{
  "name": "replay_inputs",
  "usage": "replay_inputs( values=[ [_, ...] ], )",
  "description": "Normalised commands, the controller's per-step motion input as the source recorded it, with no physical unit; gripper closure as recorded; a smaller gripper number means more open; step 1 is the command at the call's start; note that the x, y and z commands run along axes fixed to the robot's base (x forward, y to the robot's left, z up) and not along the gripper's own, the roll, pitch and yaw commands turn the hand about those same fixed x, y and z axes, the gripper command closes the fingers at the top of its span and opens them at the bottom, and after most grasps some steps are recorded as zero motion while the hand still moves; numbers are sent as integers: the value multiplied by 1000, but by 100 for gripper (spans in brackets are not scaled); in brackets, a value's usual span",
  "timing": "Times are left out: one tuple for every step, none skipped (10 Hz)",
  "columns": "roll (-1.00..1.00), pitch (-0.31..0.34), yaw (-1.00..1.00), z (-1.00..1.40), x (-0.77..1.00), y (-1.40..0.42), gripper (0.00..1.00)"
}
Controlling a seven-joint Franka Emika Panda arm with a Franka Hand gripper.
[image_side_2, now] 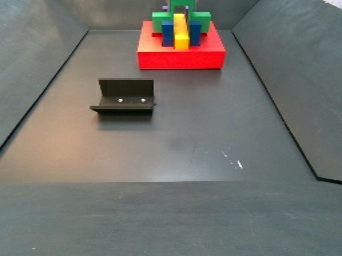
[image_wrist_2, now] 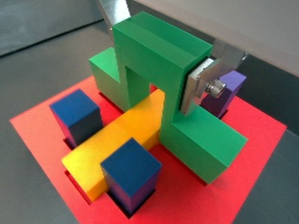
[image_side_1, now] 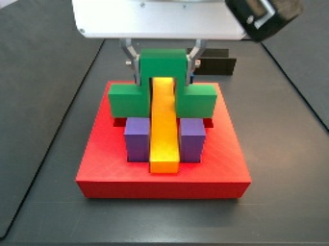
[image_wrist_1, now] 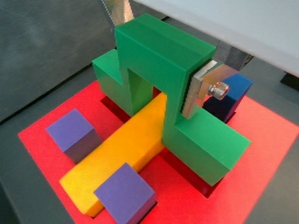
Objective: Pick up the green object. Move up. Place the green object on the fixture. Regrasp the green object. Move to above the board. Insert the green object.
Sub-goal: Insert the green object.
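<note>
- In a wrist view, the gripper [image_wrist_1: 163, 74] was closed on the green object [image_wrist_1: 163, 61], gripping its upper block; 1 silver finger [image_wrist_1: 205, 86] pressed flat against the block's side. The green object was held just above the board [image_wrist_1: 263, 131], its wide bar across the long yellow bar [image_wrist_1: 117, 157]. 2 purple cubes [image_wrist_1: 73, 131] sat on opposite sides of the yellow bar, and a blue cube [image_wrist_1: 233, 94] showed beyond the finger.
- In a wrist view from the opposite side, the same grip showed, the finger [image_wrist_2: 201, 86] against the green object [image_wrist_2: 158, 57]. Here 2 blue cubes [image_wrist_2: 131, 171] flanked the yellow bar [image_wrist_2: 111, 149], and a purple cube [image_wrist_2: 228, 87] stood behind the finger on the red board [image_wrist_2: 251, 140].
- In a side view, the gripper [image_side_1: 164, 65] hung over the board's [image_side_1: 161, 178] far edge, both fingers closed on the green object [image_side_1: 162, 86], which straddled the yellow bar [image_side_1: 164, 130].
- In a side view from farther off, the fixture [image_side_2: 124, 97] stood alone on the dark floor, well apart from the board [image_side_2: 181, 55] at the far end. The green object [image_side_2: 181, 18] was over the board; the gripper was out of view.
</note>
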Motion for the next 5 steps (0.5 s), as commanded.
replay_inputs(
  values=[
    [96,-129,23,-151,57,-49,100],
    [210,-337,49,11,-134,-274,100],
    [117,-156,54,171,0,-129,100],
    [116,-131,69,111,0,-134,100],
    [171,-127,97,74,-37,-240,100]
  ],
)
